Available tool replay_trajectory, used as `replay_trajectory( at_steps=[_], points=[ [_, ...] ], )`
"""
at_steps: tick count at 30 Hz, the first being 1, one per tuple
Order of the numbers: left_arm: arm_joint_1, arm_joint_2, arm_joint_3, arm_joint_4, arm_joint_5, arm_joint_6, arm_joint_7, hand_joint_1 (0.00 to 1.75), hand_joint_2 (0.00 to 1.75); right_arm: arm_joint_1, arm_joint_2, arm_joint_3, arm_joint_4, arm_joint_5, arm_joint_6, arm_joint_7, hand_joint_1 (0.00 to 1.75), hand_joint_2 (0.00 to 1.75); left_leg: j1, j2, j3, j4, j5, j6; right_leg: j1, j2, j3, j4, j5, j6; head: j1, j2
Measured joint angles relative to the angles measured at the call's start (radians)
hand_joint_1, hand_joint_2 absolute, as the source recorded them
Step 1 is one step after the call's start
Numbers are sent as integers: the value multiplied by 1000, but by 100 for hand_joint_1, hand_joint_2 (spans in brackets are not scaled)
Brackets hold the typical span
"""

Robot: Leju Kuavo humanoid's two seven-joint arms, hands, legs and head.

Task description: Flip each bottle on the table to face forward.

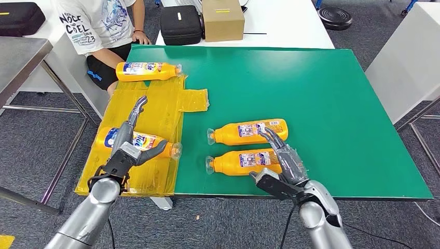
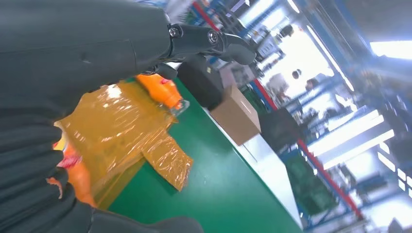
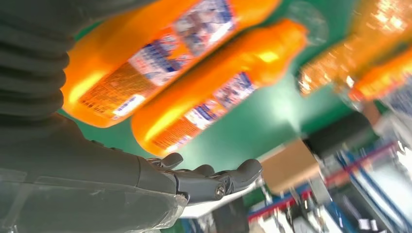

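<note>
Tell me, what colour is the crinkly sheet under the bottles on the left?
Translucent yellow-amber, the plastic sheet on the green table; clearest in the head view.

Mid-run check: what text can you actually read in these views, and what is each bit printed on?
"NOCE COEL" and "23": roughly, on the person's white T-shirt; the letters are partly folded.
Far bottle label: large blue brand letters, not clearly readable.
Bottle under the left hand: blue label, blurred.
Two bottles by the right hand: print too small.
Cardboard box: yellow sticker, unreadable.
</note>
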Motion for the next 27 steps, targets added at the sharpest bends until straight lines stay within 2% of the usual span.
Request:
replay_trajectory(
  at_steps=[3, 7, 11, 16, 22, 27],
  points=[
    [45, -37, 27, -23, -4, 20, -3, 0, 175, -36, -50, -7, 34, -1, 29, 4, 0, 175, 0, 0, 0, 0, 0, 0, 0, 0, 0, 0, 0, 0, 0, 0],
    [70, -63, 50, -39, -13, 29, -1, 0, 175, -57, -83, -9, 57, 3, 38, 12, 0, 175, 0, 0, 0, 0, 0, 0, 0, 0, 0, 0, 0, 0, 0, 0],
    [86, -77, 68, -46, -38, 47, 5, 0, 175, -90, -126, -2, 85, 0, 57, 23, 0, 175, 1, 0, 0, 0, 0, 0, 1, 0, 0, 0, 0, 0, 0, 0],
    [98, -84, 83, -45, -51, 78, -3, 0, 175, -164, -185, 7, 167, -40, 94, -2, 0, 175, 1, 0, -1, 0, 0, 0, 1, 0, 0, 0, 0, 0, 0, 0],
    [98, -96, 86, -33, -64, 93, -9, 0, 175, -251, -183, 74, 319, -41, 96, -39, 0, 175, 1, 0, -1, 0, 1, 0, 2, 0, 0, 0, 1, 0, 0, 0],
    [92, -115, 86, -17, -84, 112, 8, 0, 175, -325, -131, 155, 444, -32, 86, -51, 0, 175, 2, 1, 0, 0, 1, 0, 2, 0, 0, 0, 1, 0, 0, 0]
  ],
)
